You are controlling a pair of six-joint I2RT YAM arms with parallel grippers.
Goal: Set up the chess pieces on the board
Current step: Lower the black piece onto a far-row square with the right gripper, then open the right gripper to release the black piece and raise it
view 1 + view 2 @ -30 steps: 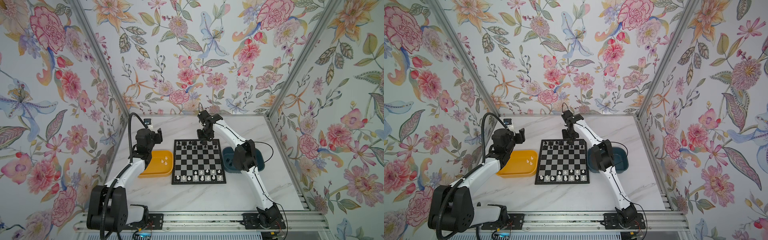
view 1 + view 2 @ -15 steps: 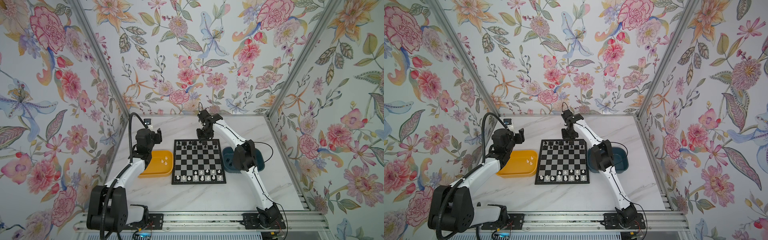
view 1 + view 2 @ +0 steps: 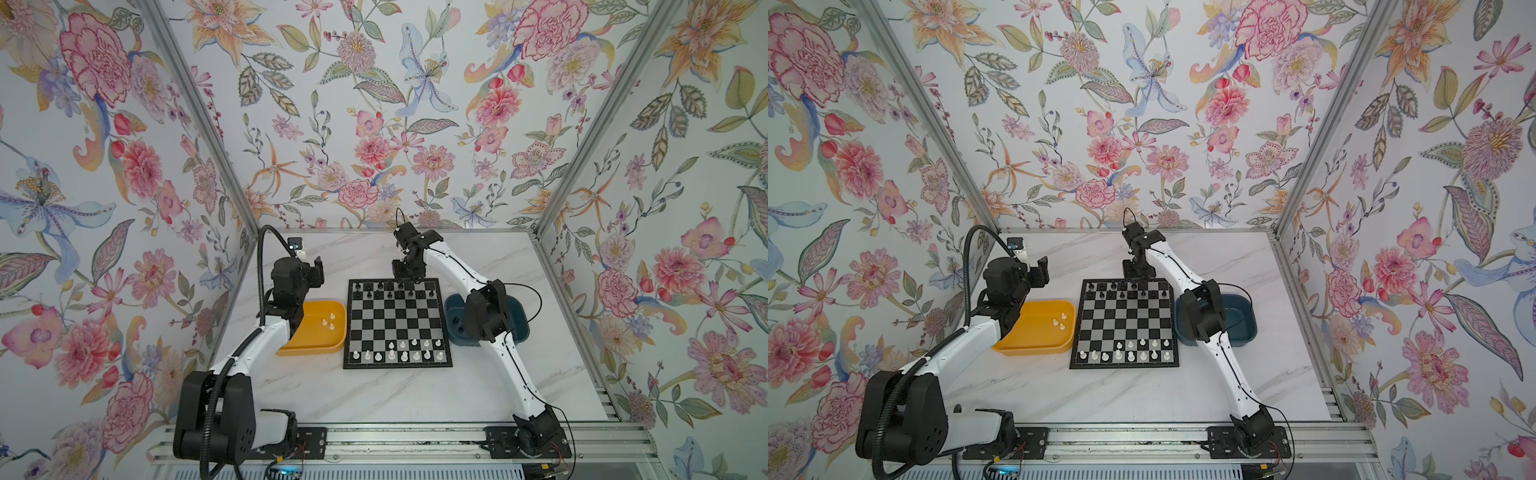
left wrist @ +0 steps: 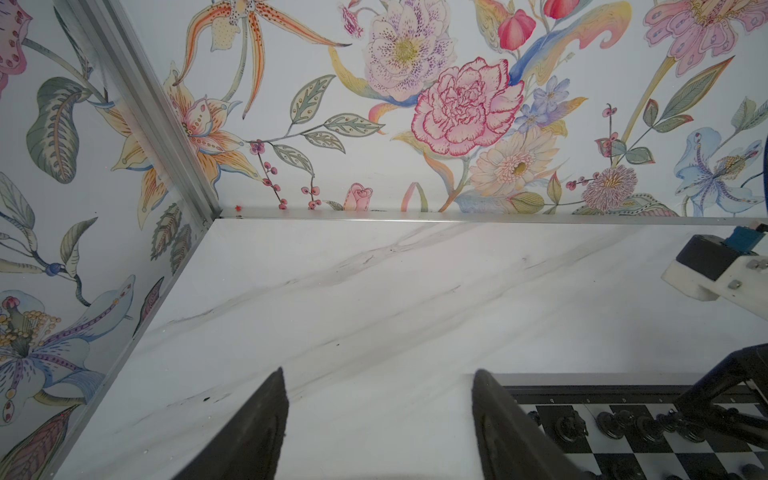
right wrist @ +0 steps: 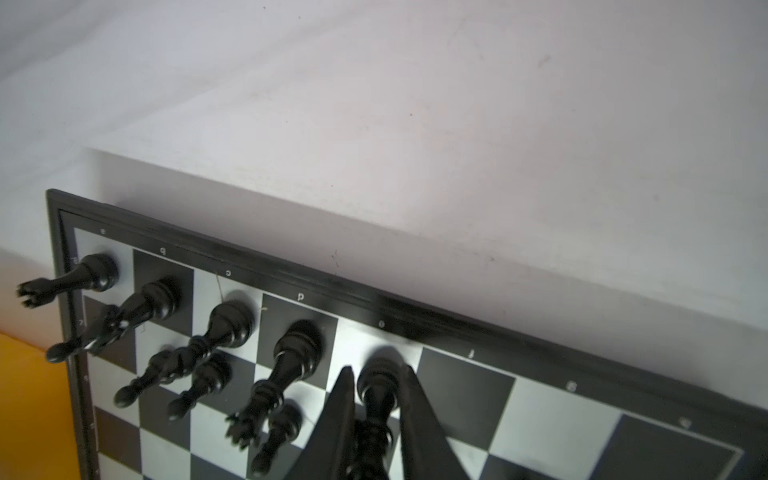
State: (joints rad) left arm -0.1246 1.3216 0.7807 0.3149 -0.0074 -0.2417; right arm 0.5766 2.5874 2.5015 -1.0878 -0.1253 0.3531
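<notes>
The board (image 3: 397,324) (image 3: 1125,322) lies flat mid-table. Black chess pieces (image 3: 386,291) fill part of its two far rows, and white ones (image 3: 399,353) stand in the two near rows. My right gripper (image 3: 402,282) (image 5: 376,368) is at the far edge, its jaws slightly open on either side of a tall black piece (image 5: 380,386). That piece stands upright on a light square of the far row, with a thin gap beside it. My left gripper (image 3: 318,270) (image 4: 378,372) hovers open and empty over bare table beyond the yellow tray.
The yellow tray (image 3: 291,345) left of the board holds three white pieces (image 3: 328,322). A dark blue tray (image 3: 519,328) sits right of the board, partly hidden by my right arm. Flowered walls close in on three sides.
The right gripper's jaws have eased apart around the black piece on the far row. Neither arm has visibly shifted.
</notes>
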